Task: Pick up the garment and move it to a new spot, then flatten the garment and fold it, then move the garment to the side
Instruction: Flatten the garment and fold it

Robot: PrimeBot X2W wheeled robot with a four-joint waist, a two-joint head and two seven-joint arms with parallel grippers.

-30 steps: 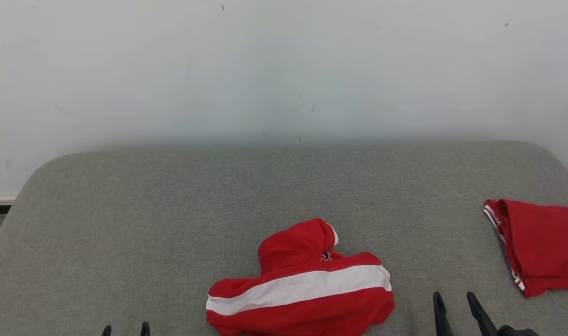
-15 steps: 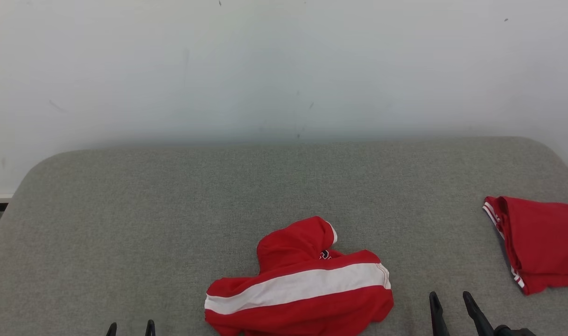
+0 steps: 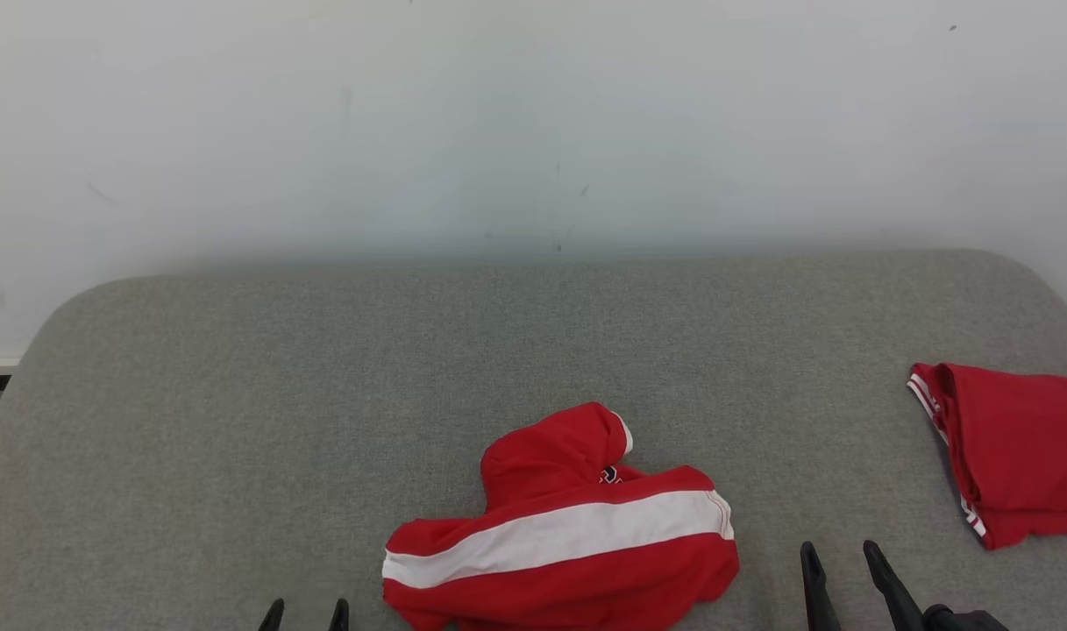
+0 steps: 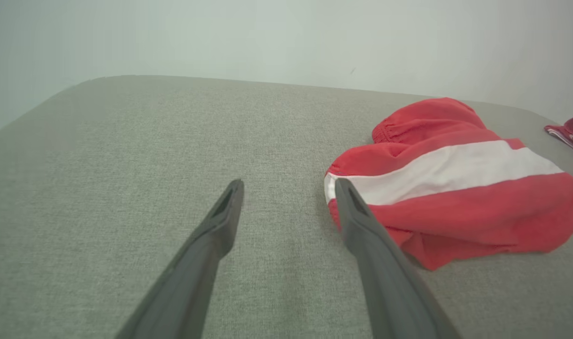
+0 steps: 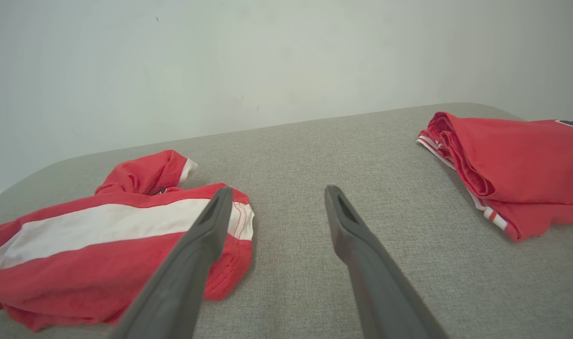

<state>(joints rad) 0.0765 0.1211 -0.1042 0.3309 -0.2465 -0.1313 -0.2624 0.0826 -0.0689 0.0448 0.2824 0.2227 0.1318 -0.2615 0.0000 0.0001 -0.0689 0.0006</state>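
A crumpled red garment (image 3: 559, 526) with a white stripe lies at the near edge of a grey padded surface (image 3: 279, 394), its lower hem cut off and a dark mark half buried in a fold. The left gripper (image 3: 307, 608) and right gripper (image 3: 838, 552) flank it, both spread wide and empty. A folded red cloth (image 3: 1015, 451) runs off the right edge.
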